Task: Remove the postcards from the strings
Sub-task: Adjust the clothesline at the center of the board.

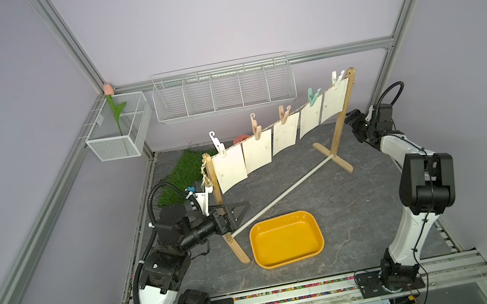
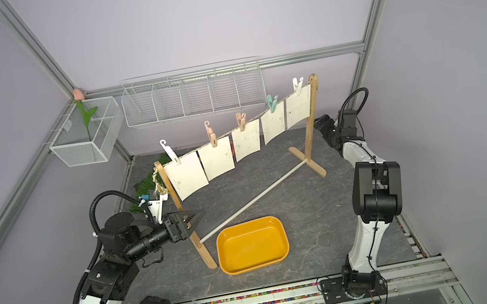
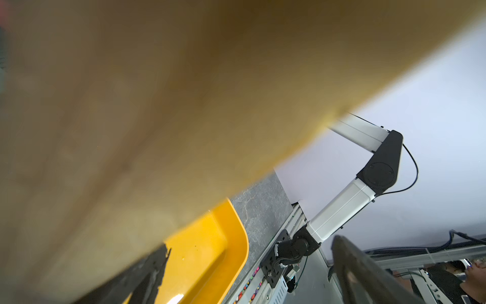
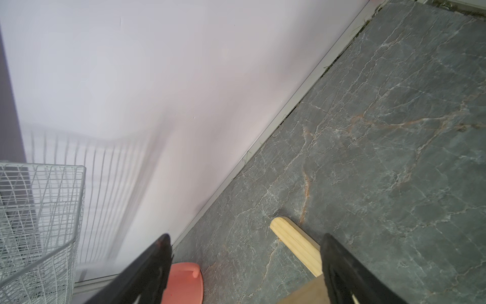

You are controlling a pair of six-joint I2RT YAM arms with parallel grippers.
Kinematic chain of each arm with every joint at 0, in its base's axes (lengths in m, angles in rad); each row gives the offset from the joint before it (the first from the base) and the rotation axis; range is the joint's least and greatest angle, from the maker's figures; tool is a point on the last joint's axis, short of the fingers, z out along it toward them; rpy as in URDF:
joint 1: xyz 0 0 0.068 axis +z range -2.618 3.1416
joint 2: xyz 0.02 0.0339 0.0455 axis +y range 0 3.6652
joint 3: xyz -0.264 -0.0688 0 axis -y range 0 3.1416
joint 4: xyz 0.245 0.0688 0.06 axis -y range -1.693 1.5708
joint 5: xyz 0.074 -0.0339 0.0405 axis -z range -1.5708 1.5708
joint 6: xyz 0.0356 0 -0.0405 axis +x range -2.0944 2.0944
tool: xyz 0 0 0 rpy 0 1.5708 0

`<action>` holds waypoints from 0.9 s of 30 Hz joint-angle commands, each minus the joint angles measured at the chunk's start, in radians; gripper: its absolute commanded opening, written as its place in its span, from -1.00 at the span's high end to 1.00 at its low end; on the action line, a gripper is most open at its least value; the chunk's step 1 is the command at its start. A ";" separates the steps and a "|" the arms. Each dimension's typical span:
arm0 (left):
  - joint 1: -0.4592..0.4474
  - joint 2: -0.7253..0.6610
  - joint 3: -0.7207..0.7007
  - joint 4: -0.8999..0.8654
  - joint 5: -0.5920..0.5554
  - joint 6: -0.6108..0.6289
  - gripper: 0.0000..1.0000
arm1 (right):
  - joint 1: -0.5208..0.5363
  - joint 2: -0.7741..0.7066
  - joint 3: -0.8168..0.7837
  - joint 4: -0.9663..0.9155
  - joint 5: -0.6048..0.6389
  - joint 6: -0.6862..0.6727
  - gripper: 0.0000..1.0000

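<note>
**No postcard is off the string yet**

All five postcards (image 1: 286,134) are seen pegged along the string (image 1: 302,108), which is stretched between the posts of the wooden frame (image 1: 341,124). None has been laid in the yellow tray (image 1: 287,262) on the worktop (image 1: 327,199). The left pincer (image 1: 239,212) is held spread and empty, by the near post, which blurs most of the left wrist view. The right pincer (image 4: 244,237) is likewise spread and empty, close to the far post's foot. The whole of the task is judged to be left to do.
</note>
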 commanded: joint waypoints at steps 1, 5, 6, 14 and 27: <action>-0.018 0.025 0.004 0.028 -0.055 0.023 -0.99 | 0.011 0.031 0.065 0.019 -0.042 0.000 -0.77; -0.018 0.036 0.009 0.004 -0.154 0.051 -0.99 | 0.025 0.067 0.118 -0.008 -0.097 -0.025 -0.77; -0.018 0.038 0.013 -0.006 -0.186 0.058 -0.99 | 0.030 0.069 0.120 -0.012 -0.108 -0.043 -0.78; -0.018 0.015 0.026 -0.049 -0.421 0.097 -0.99 | 0.076 0.023 0.083 -0.108 -0.159 -0.236 -0.77; -0.018 -0.066 0.049 -0.139 -0.667 0.173 -0.99 | 0.101 -0.245 -0.282 -0.040 -0.184 -0.315 -0.78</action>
